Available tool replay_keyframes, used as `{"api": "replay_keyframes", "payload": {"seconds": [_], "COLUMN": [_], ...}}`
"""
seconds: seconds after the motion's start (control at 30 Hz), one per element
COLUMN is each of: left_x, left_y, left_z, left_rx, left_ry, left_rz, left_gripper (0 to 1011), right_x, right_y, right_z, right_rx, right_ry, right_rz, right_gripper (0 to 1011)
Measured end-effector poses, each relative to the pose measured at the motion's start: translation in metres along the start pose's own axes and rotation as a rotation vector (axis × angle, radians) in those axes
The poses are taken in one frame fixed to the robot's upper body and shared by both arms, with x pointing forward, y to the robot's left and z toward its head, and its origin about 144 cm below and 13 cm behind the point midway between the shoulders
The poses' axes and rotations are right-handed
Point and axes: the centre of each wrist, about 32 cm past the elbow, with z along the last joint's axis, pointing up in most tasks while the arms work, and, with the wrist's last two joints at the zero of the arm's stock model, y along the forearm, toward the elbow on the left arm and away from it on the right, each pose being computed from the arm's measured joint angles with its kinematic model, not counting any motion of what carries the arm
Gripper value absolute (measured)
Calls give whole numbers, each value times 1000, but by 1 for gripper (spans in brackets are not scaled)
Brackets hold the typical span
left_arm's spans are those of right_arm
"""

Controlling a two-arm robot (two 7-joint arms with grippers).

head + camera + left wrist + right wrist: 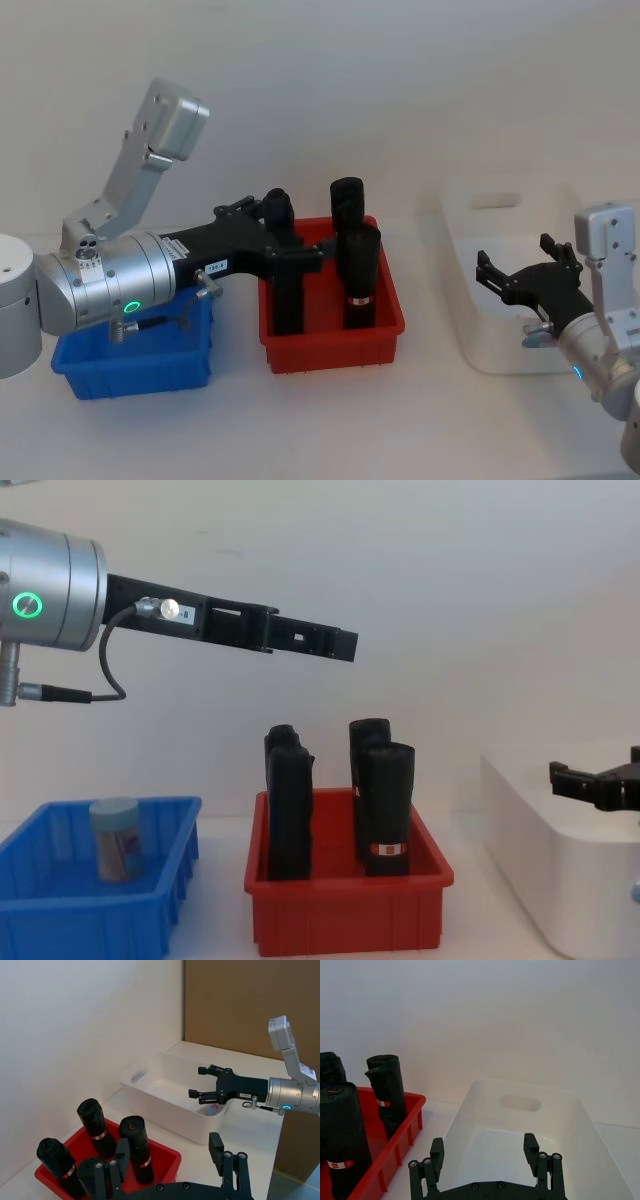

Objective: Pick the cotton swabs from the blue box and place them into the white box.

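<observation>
One jar of cotton swabs with a pale blue lid stands upright in the blue box, at the table's left. My left gripper hangs open and empty high above the red bin, to the right of the blue box. In the left wrist view its fingers are spread wide. My right gripper is open over the white box on the right. Below it, a pale jar-like object lies on the floor of the white box.
A red bin holding several tall black rolls sits between the blue and white boxes, directly under my left gripper. A plain wall stands close behind the table.
</observation>
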Motion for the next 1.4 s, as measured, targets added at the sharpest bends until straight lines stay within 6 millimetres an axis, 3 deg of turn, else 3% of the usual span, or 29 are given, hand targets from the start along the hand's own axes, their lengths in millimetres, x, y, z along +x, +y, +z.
{"api": "replay_keyframes", "payload": {"seconds": [0.57, 1.4], "left_x": [-2, -39], "left_y": [-1, -21], "left_z": [-4, -60], "left_rx": [-4, -74], "left_ry": [-6, -101], "left_rz": [14, 259], "left_gripper": [1004, 1004], "right_x": [-1, -16], "right_y": [-4, -66], "right_z": [2, 18], "right_rx": [12, 64], "right_ry": [1, 51], "right_rz": [3, 89], "right_gripper": [1001, 1001]}}
